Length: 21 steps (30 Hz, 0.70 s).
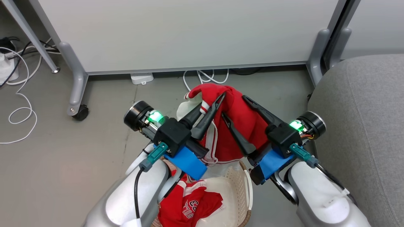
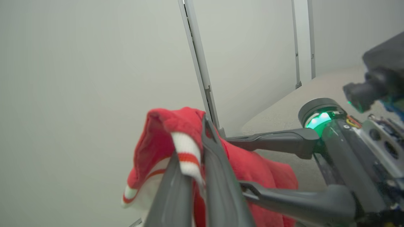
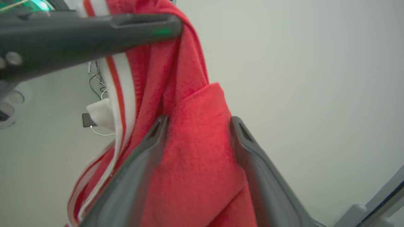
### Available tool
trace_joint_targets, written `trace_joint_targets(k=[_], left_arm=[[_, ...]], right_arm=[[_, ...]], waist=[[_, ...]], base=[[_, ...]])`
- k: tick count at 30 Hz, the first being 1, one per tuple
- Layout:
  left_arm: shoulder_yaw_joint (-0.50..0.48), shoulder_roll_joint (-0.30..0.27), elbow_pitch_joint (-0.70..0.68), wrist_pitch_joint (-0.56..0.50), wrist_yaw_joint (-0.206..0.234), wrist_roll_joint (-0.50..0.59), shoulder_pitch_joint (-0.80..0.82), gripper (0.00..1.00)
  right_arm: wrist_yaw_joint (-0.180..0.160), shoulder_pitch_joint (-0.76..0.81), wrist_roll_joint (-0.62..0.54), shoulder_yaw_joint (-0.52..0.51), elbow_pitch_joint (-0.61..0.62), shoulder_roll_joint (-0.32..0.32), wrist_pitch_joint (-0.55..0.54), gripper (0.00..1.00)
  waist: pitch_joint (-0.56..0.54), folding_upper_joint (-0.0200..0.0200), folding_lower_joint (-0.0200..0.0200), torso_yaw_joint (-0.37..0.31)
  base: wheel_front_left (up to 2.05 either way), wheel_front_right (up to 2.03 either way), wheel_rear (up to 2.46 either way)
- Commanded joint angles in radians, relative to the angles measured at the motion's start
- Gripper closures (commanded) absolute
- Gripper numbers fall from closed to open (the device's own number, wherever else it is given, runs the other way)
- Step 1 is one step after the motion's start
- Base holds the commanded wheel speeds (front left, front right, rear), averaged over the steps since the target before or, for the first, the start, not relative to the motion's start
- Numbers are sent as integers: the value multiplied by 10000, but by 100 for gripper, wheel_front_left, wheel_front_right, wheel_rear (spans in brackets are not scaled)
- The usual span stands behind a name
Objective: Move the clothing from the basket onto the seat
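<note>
Grey floor (image 1: 94, 142); red garment (image 1: 246, 126) over basket (image 1: 243, 189).
Soft, floppy: left gripper (image 1: 213, 101) pinches the striped trim (image 1: 205, 108), likely the surest hold; right gripper (image 1: 233, 105) gapes around loose cloth.

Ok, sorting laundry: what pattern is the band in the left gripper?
The band is white with a red stripe; best in left wrist view.

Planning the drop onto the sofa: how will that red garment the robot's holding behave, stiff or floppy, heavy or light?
Probably floppy: the red garment hangs in folds from the left tool, sagging toward the basket. Likely light, since a pinch on its striped band carries it. It should slump where dropped.
</note>
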<state>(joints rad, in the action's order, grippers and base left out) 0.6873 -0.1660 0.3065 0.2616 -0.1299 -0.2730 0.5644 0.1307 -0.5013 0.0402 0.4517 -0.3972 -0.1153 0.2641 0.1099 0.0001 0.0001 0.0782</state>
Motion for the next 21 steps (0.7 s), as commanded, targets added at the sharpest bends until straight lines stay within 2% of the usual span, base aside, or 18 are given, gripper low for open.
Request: trace_joint_targets(k=[1,8,9,10,21], left_arm=[[18,23,-82,52,-10,24,217,100],[236,36,-219,52,-11,4,245,100],[249,37,-232,52,-11,-5,254,100],[252,32,-246,52,-11,-13,261,100],[168,-37,-206,50,-11,16,148,100]], right_arm=[[1,-248,-55,80,-263,-103,6,0],[1,-792,14,315,-1825,-33,6,0],[1,-869,47,350,-1987,-10,6,53],[1,-940,94,362,-2102,16,6,100],[1,-918,393,307,-2123,122,6,100]], waist=[[-3,-1,-1,43],[-44,-1,-1,147],[-47,-1,-1,156],[-42,-1,-1,162],[-54,-1,-1,117]], base=[[0,0,0],[0,0,0],[0,0,0],[0,0,0],[0,0,0]])
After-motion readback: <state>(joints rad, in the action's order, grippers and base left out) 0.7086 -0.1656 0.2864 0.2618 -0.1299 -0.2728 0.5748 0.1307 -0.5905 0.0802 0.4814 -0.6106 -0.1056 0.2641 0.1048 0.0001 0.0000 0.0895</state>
